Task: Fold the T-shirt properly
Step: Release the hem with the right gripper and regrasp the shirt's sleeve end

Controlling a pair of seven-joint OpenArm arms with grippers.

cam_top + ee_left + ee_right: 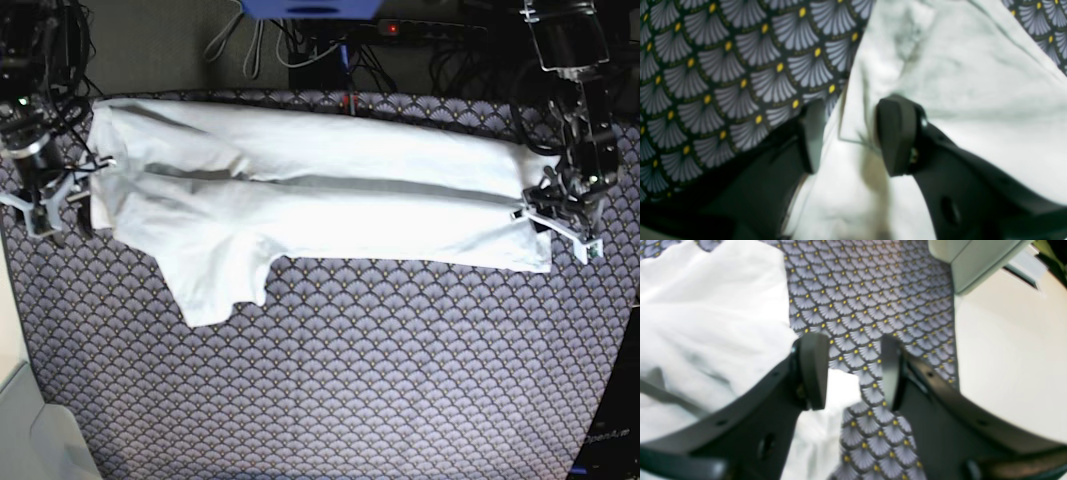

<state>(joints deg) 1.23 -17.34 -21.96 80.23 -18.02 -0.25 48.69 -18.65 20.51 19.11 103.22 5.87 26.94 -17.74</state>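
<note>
Base view shows the T-shirt (320,195) stretched long across the patterned desk (350,380), one sleeve hanging down. At one end, the left claw (848,133) is open with a shirt edge between its two pads. At the other end, the right claw (853,370) is open too, holding nothing, with the shirt just beside it. I think both claws should pinch together and lift evenly.

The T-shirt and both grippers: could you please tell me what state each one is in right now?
T-shirt: lying lengthwise on the patterned tablecloth, top edge folded over, one sleeve sticking out toward the front, wrinkled.
Left gripper: open, jaws straddling the shirt's edge.
Right gripper: open, empty, beside the shirt's edge over the tablecloth.
</note>
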